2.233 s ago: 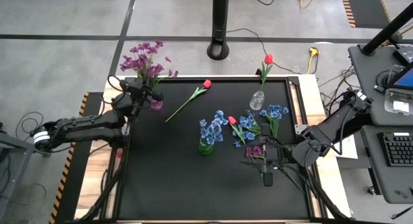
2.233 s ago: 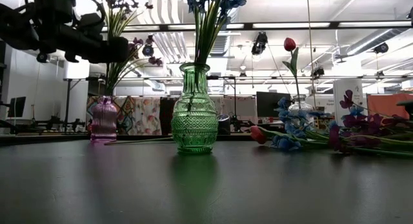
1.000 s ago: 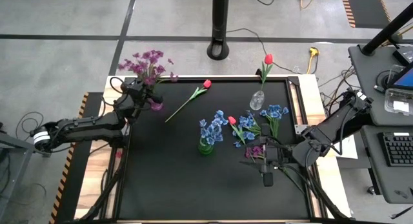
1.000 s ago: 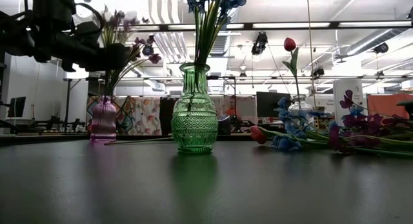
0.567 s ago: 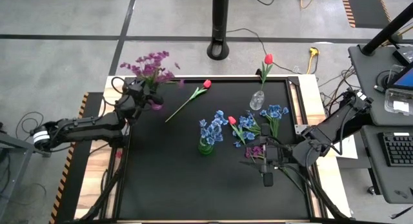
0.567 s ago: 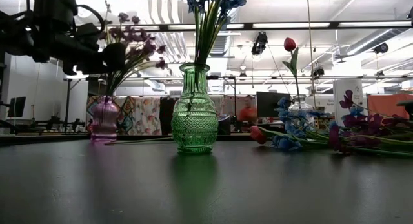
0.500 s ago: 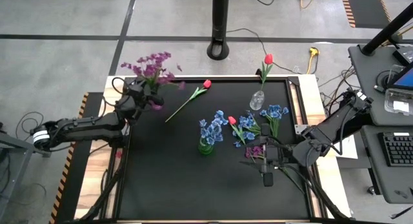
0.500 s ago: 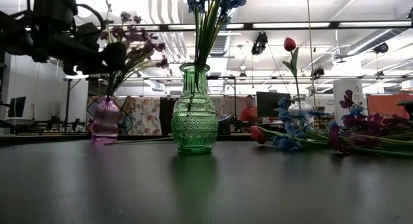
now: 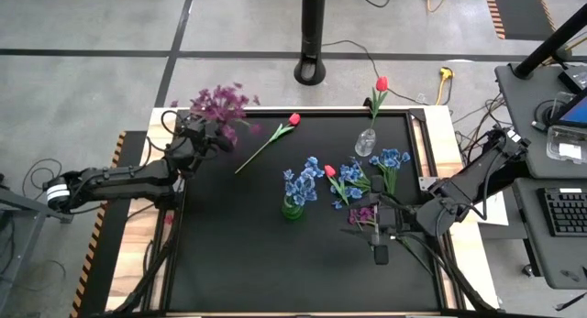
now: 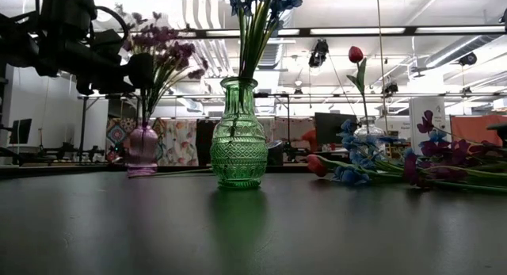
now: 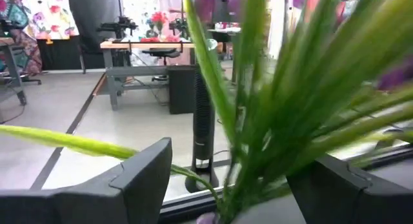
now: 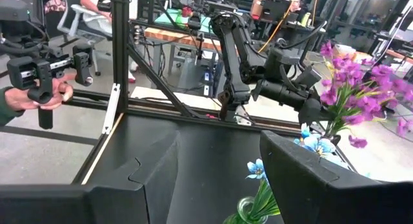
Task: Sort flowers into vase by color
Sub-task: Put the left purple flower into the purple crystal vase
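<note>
Purple flowers [image 9: 220, 103] stand in a small purple vase [image 10: 143, 148] at the table's far left. My left gripper [image 9: 207, 137] is open just above the vase's mouth, with their green stems [image 11: 258, 127] between its fingers. Blue flowers fill a green vase [image 9: 293, 206] at mid-table. A red bud [image 9: 381, 83] stands in a clear vase [image 9: 366, 142]. Another red flower [image 9: 293, 119] lies flat on the mat. Loose blue flowers [image 9: 390, 159], a red bud [image 9: 330, 170] and a purple flower [image 9: 365, 213] lie at the right. My right gripper [image 9: 359, 228] hovers open beside them. My left gripper stands open around the purple flowers' stems [image 11: 248, 159], level, from the table's left side and across them. The stems pass close to one finger [image 11: 342, 185]; whether they touch it I cannot tell.
The table's near half is bare black mat [image 9: 293, 272]. A black pole's foot [image 9: 312, 72] stands beyond the far edge. In the right wrist view a person's hand [image 12: 26, 95] holds a controller off the table's left side.
My left gripper has opened and let go of the purple flowers' stems. The blossoms have swung toward the table's right, and the purple vase has slid a little to the right. My right gripper has kept still.
</note>
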